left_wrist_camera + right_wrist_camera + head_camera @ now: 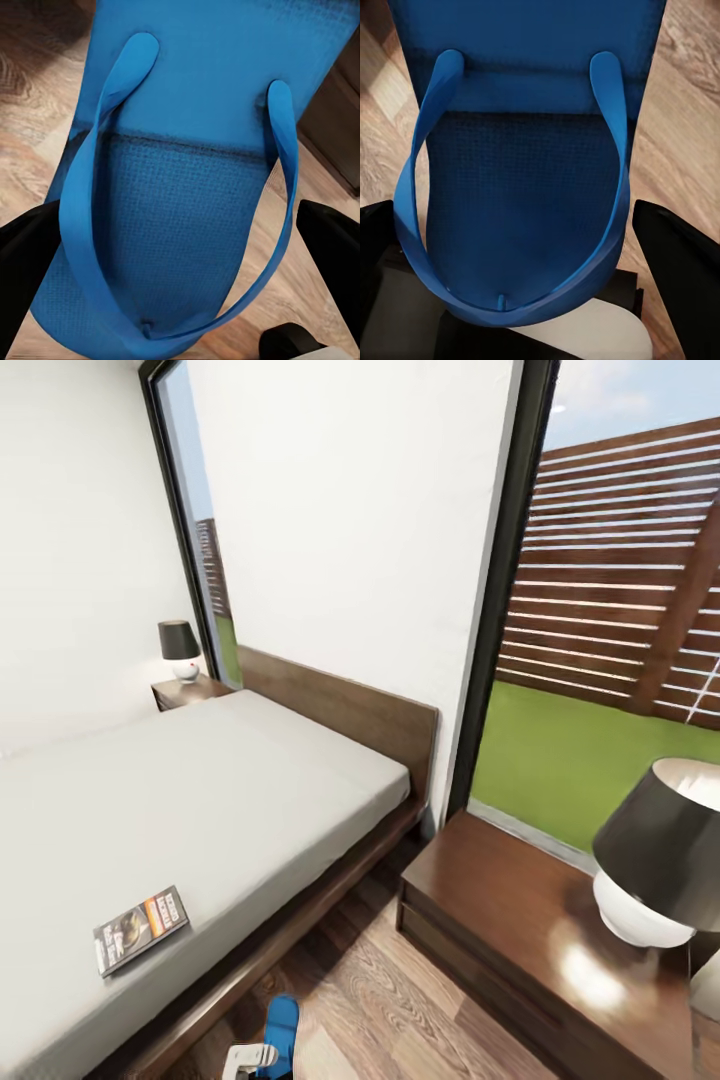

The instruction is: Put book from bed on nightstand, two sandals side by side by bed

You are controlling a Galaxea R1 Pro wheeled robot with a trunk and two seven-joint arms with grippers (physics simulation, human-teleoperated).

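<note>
Book lies near bed's long side edge; left claw and right claw each hold a blue sandal.

Head: I look down across the bed.
Wrists: each holding a sandal above floor.

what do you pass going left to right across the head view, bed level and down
book on the bed → blue sandal held above the floor → near nightstand → its black-shaded lamp
</note>
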